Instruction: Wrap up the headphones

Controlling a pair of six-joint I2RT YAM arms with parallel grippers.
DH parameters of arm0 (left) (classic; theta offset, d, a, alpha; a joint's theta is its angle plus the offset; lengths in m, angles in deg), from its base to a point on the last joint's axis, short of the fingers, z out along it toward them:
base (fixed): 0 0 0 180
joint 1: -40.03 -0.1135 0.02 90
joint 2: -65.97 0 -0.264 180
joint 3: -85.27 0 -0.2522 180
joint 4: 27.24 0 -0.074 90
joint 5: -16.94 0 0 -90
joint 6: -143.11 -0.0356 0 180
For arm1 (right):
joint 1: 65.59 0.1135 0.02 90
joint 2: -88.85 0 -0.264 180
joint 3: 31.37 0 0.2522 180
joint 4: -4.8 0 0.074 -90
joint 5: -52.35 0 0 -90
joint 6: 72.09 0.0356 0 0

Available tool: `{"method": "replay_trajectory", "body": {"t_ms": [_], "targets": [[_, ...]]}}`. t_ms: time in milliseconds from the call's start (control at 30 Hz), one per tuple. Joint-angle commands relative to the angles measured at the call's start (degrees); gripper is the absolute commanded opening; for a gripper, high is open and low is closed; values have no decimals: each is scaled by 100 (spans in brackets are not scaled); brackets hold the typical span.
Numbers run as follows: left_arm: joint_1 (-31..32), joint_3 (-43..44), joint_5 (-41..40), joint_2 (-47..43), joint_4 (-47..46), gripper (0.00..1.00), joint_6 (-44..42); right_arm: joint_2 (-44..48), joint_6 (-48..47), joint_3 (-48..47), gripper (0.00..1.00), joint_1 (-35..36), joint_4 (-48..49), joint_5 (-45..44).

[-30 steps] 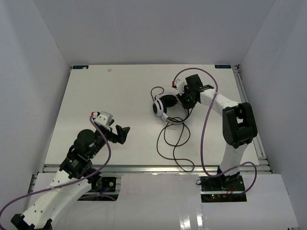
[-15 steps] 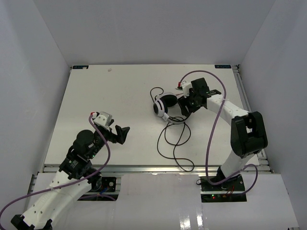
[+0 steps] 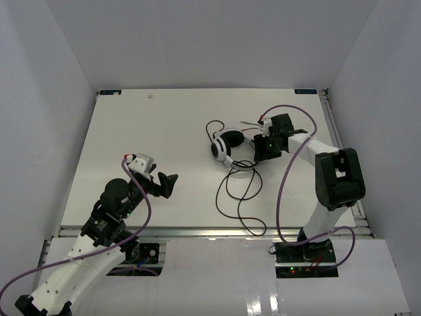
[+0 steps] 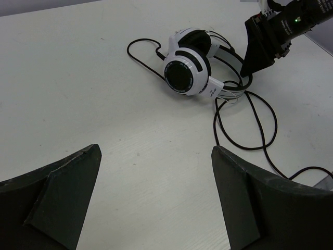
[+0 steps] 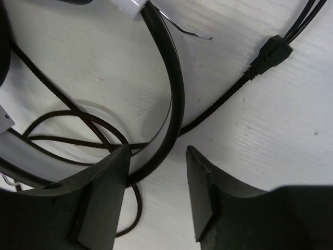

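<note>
The headphones lie on the counter just left of the right end effector. Their cord lies on its near side, well right of the left end effector.

The headphones lie on their side on the white tabletop, right of its middle and toward the far half. Their two round white ear cups with black pads sit close together, one behind the other, and the black-and-white headband curves away to the right of them. The thin black cord is unwound: one small loop lies beyond the cups, and several loose overlapping loops trail toward the near edge.
</note>
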Motion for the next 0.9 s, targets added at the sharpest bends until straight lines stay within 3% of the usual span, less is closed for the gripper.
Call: {"method": "replay_trajectory", "body": {"t_ms": [0, 300, 500, 633, 867], "targets": [[-27, 56, 6, 7, 0, 98, -55, -280, 736, -162, 50, -117, 224, 180], [-21, 47, -14, 43, 0, 98, -58, -767, 1095, -215, 44, -123, 224, 443], [-21, 47, -23, 65, 0, 98, -76, -919, 1142, -280, 19, -140, 198, 367], [-21, 47, -12, 66, -6, 98, -67, -685, 1088, -294, 8, -236, 154, 327], [-21, 29, 94, 95, -38, 98, -32, 313, 619, -566, 8, -290, -98, 115]]}}
